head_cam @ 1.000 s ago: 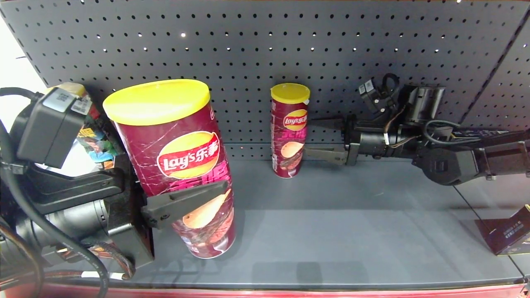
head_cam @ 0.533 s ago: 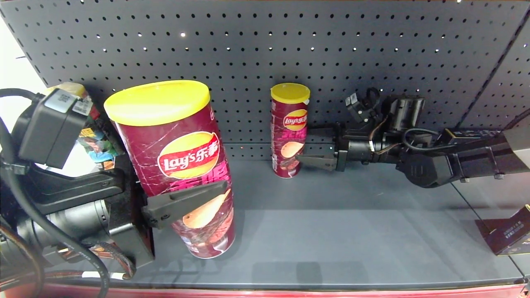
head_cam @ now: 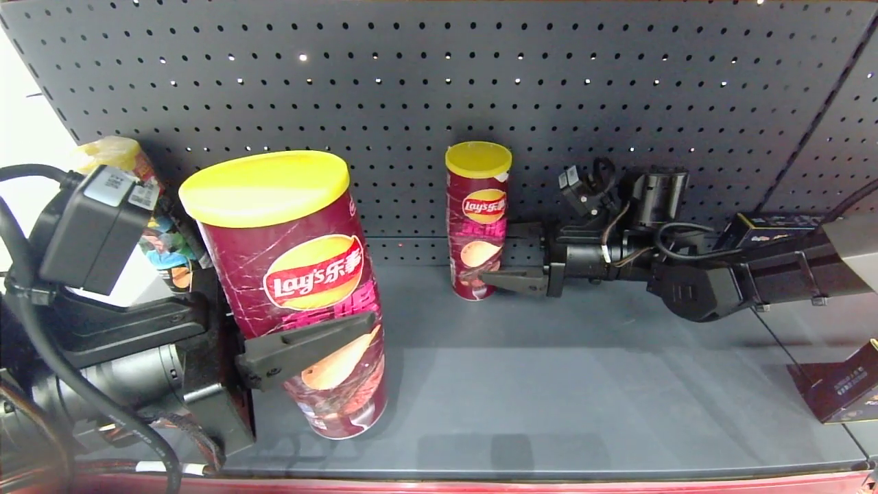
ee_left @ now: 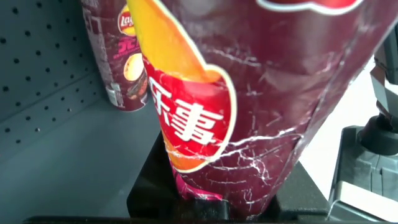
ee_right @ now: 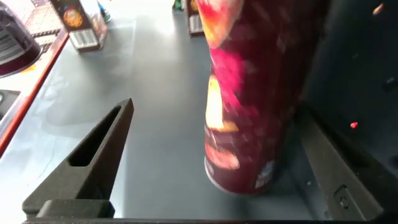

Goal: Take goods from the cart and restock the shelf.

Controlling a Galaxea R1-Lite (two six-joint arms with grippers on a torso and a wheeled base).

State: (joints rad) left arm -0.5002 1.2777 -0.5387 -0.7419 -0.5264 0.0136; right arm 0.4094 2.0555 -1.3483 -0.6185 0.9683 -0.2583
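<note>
Right claw (head_cam: 499, 252) has moved in around the far can (head_cam: 478, 219); left claw's (head_cam: 322, 326) near can (head_cam: 295, 226) sank slightly.

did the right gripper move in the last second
Yes. The right gripper slid left along the shelf toward the standing chip can, now straddling it.

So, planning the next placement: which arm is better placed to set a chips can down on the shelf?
Left. The left gripper is shut on the tilted chips can over the shelf front; the right gripper is open around the back can, carrying nothing.
</note>
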